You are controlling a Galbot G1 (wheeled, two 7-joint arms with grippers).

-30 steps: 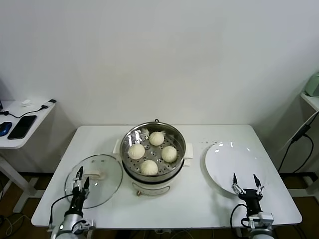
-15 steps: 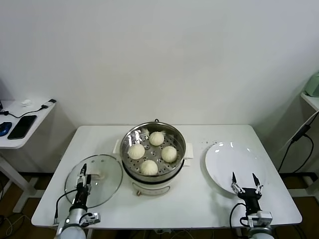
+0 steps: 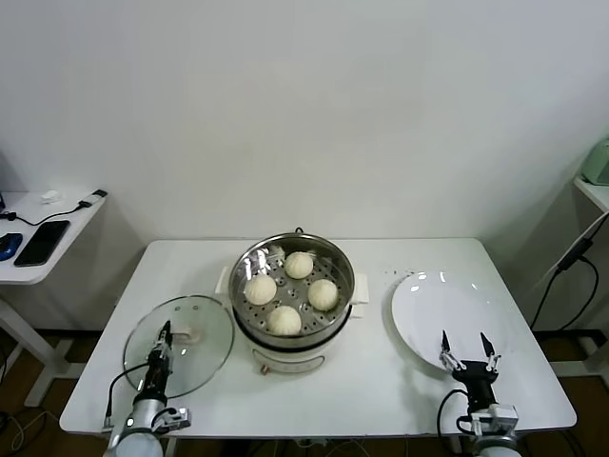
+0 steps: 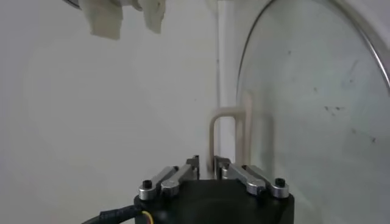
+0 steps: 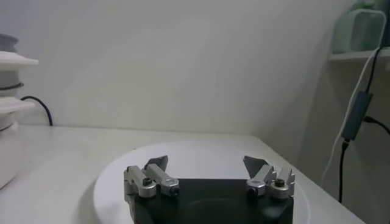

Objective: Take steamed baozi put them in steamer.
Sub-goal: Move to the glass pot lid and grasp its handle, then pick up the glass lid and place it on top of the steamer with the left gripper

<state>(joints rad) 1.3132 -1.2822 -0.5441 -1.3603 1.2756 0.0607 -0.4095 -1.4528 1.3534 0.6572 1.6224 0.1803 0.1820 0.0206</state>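
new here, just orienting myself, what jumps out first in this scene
The steamer at the table's centre, open, with four steamed baozi on its perforated tray. To its left the glass lid lies flat; to its right sits an empty white plate.

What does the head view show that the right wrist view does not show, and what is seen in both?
Only the head view shows the four steamed baozi lying on the perforated tray inside the steamer, the glass lid on the table and the left gripper over that lid. Both views show the green object on a shelf. Both show the right gripper, open, at the near edge of the white plate, which holds no baozi.
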